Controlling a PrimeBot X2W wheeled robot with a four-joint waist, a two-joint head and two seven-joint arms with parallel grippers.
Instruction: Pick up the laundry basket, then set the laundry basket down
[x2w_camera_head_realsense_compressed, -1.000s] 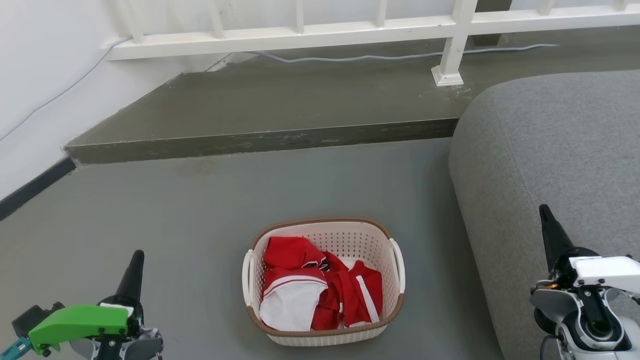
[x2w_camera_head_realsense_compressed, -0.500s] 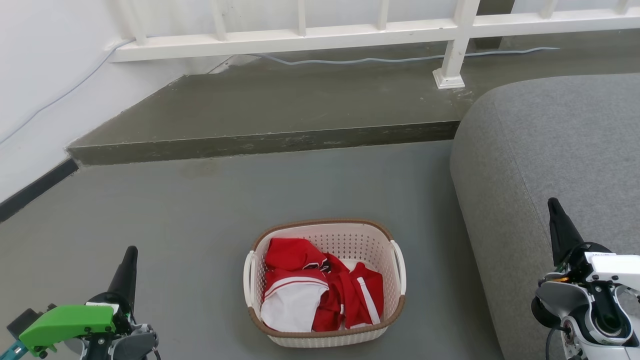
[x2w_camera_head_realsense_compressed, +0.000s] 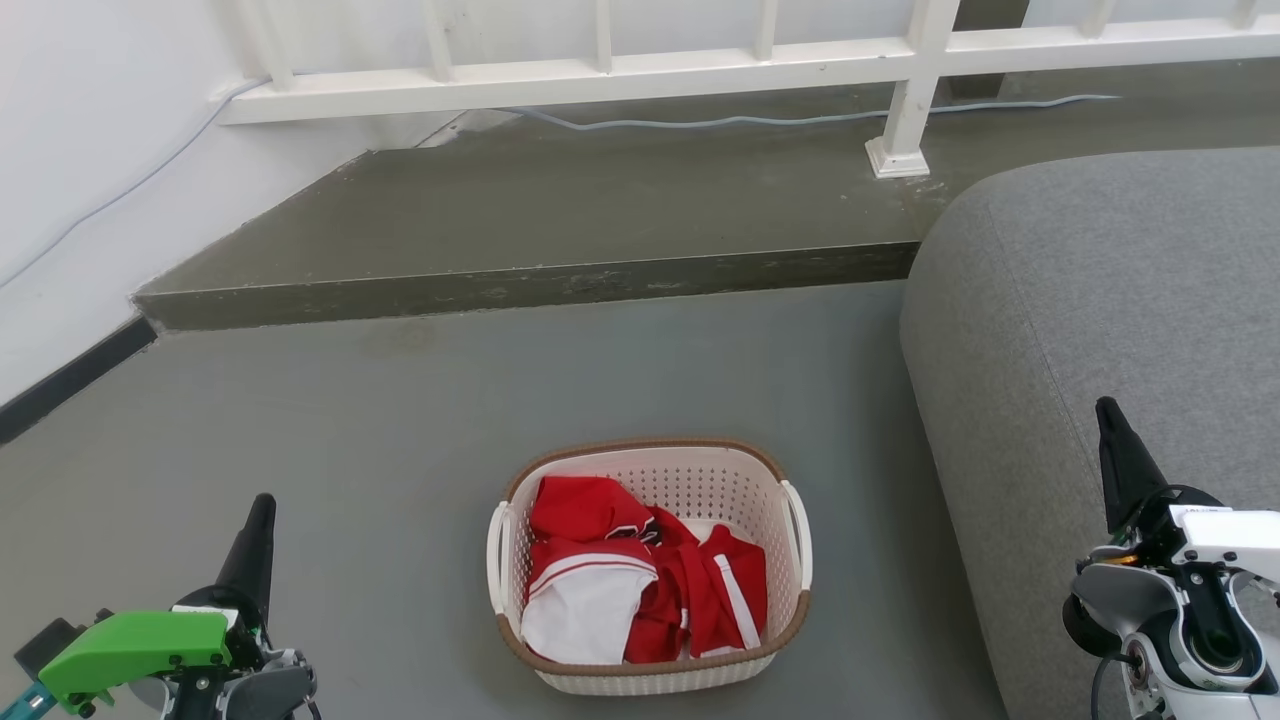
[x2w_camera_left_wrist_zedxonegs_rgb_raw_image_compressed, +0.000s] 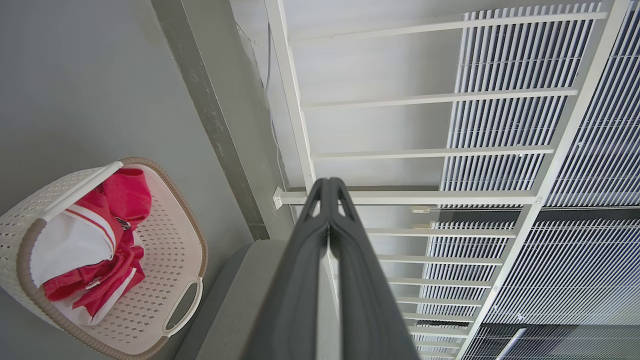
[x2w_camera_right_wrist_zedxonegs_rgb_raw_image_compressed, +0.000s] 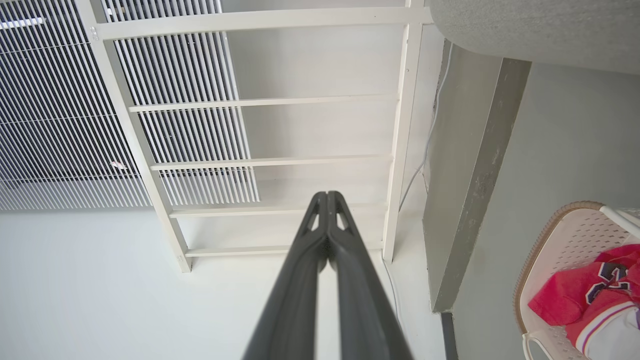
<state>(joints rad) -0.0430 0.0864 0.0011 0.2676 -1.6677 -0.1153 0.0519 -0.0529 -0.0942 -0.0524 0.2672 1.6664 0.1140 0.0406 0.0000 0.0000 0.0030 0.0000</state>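
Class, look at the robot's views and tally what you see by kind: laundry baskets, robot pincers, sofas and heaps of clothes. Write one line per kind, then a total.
laundry basket: 1
pincers: 2 (left pincer, right pincer)
grey sofa: 1
heap of red and white clothes: 1
Total: 5

Cream perforated laundry basket (x2w_camera_head_realsense_compressed: 650, 470), brown rim, upright on floor, seemingly holding red-white clothes

cream perforated basket (x2w_camera_head_realsense_compressed: 700, 480) w/ brown rim, red-white clothes (x2w_camera_head_realsense_compressed: 640, 590), grey floor (x2w_camera_head_realsense_compressed: 400, 450)
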